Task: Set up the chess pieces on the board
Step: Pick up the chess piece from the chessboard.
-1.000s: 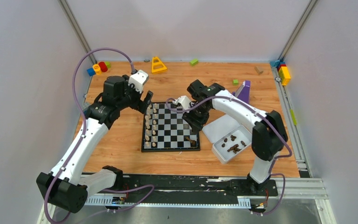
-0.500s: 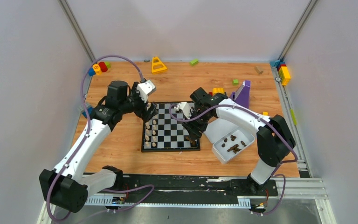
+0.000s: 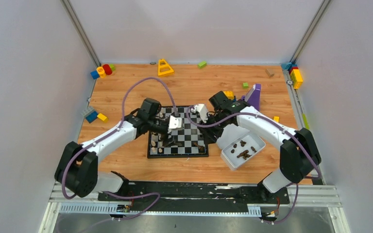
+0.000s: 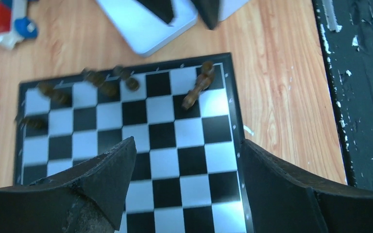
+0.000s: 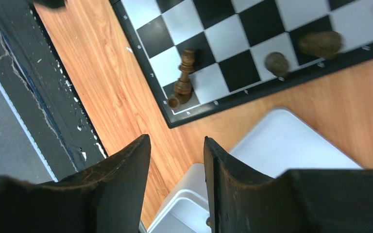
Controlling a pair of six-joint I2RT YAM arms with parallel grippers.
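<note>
**Chess set-up, partly complete.** The board (image 4: 172, 162) lies flat at the middle of the tabletop (image 3: 126, 92). The left claw (image 4: 188, 148) hangs above the board's centre, released, with its fingers spread wide and nothing between them. The right claw (image 5: 177, 141) hovers just off the board's near right corner, by the rim of the white tray (image 3: 228, 159). Its fingers stand a narrow gap apart and carry nothing.

**Location.** Cream chess pieces (image 3: 156, 147) stand in two files along the board's left edge. Dark chess pieces (image 5: 277, 63) are divided between the board's right edge and the tray. The tray sits just right of the board, beside its lid (image 5: 291, 150).

**Handling (judged).** The pieces look like turned wood: tiny, light, stiff, smooth and round in section. A lying one would probably roll, and an upright one would tip at a nudge. The best hold is likely across the slim stem just above the base, with the fingers closed gently. A fallen piece is better pinched across its body, square to its length.

**Counts.**
- Board, tray and lid: one of each.
- Near right corner of the board: two toppled pieces (image 5: 184, 73).
- Further dark ones along the right edge: roughly six, blurred.
- In the tray: at least five, clustered too tightly for a firm count.
- Cream pieces: partly hidden by the left arm (image 3: 111, 138), so not countable.
</note>
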